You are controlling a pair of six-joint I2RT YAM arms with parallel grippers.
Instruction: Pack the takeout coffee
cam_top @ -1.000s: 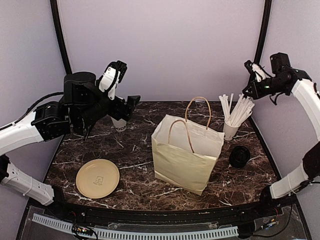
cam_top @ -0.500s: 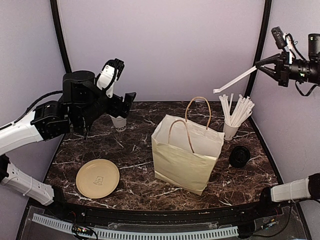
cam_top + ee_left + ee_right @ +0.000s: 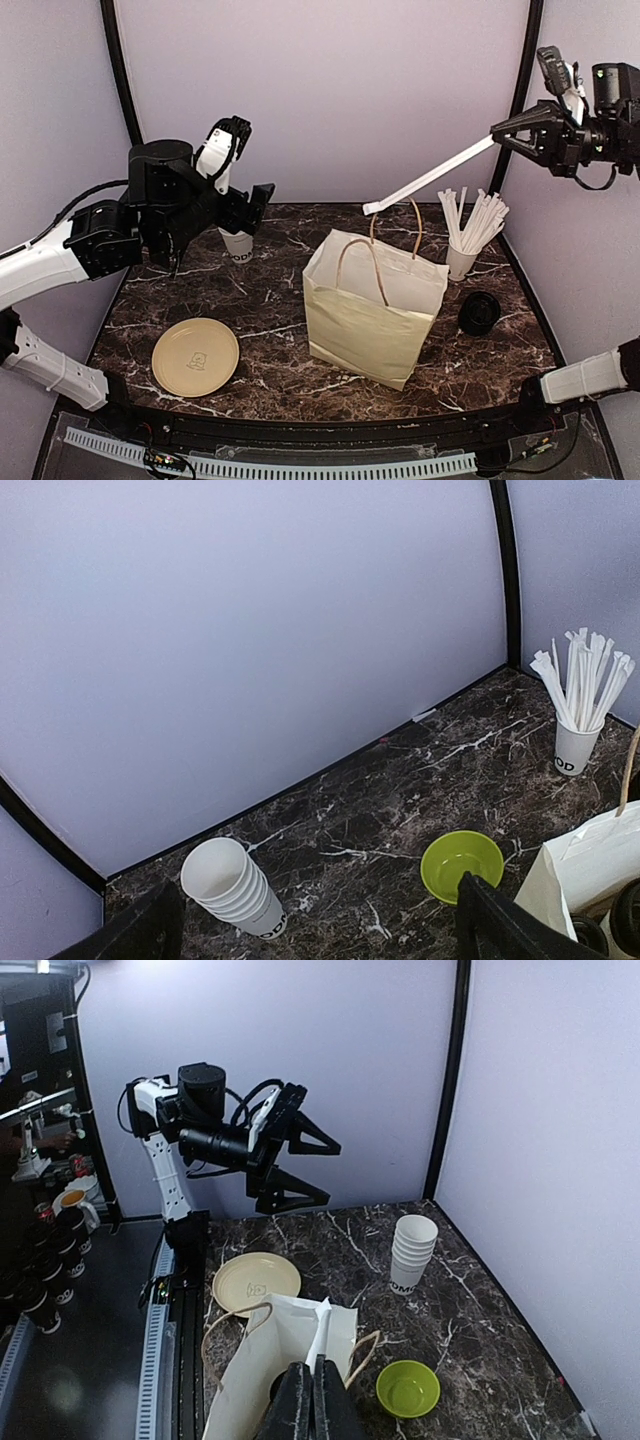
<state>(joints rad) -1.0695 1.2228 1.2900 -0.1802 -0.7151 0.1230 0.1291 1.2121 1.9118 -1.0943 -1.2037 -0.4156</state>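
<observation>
Dark table (image 3: 270,295)—coffee not clear, maybe inside bag (image 3: 365,325), 3 o'clock of plate (image 3: 195,357). It's light, squashy—hold sides softly; left end effector (image 3: 318,1172) apart, right end effector (image 3: 500,133) pinches straw (image 3: 430,178).

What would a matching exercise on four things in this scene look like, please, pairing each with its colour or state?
Things:
1. paper bag
2. plate
3. bowl
4. wrapped straw

Colour or state:
a. green
b. raised in the air
c. tan, lying flat
d. standing open mid-table

Pairs: 1-d, 2-c, 3-a, 4-b
</observation>
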